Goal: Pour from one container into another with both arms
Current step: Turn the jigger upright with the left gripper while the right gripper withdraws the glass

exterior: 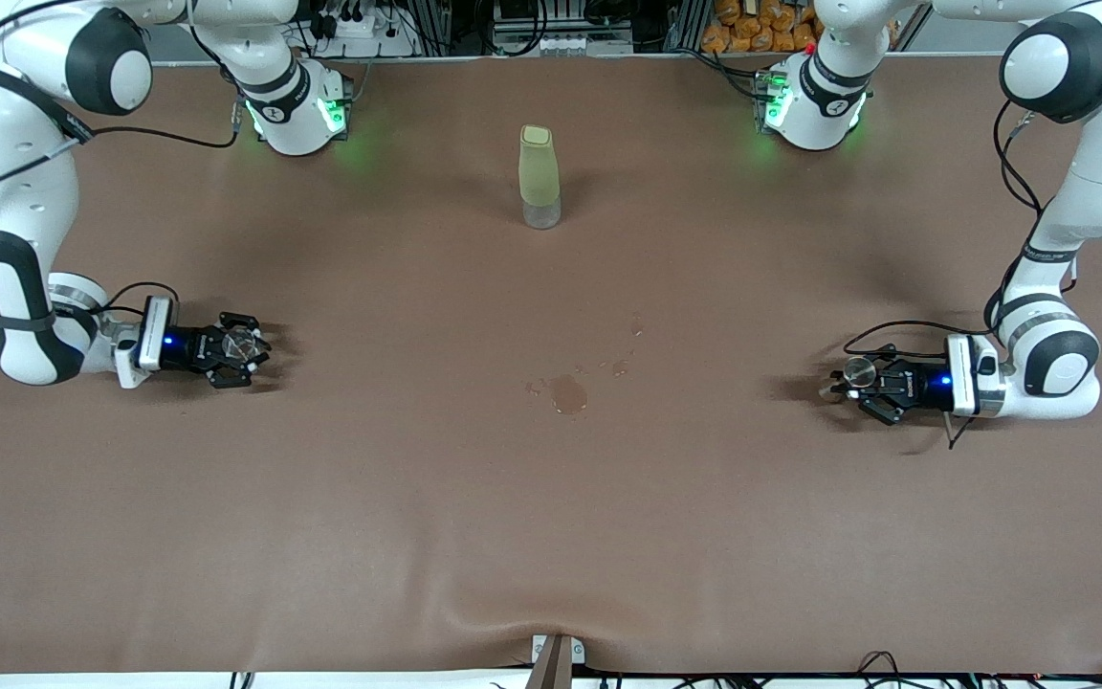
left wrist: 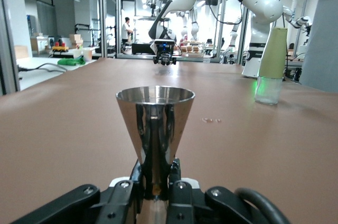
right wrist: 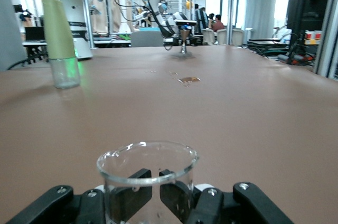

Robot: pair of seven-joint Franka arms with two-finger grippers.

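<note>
Table [exterior: 551, 536] stretches brown between your two arms, with each one low at its own end. The tall pale-green bottle [exterior: 539, 177] stands upright midway, nearer the bases, well clear of both grippers. A wet patch [exterior: 568, 392] darkens the cloth in the middle, nearer the front camera than the bottle.

Your left gripper [exterior: 855, 381] is clamped on the metal jigger [left wrist: 155, 129], held by its waist with the wide cup up, so you can likely receive liquid without tipping it. Your right gripper [exterior: 245, 346] is closed around the glass cup [right wrist: 147, 174], upright and gripped low, which leaves the rim free for pouring.

Both vessels sit well apart, so you would need to bring them together first.
</note>
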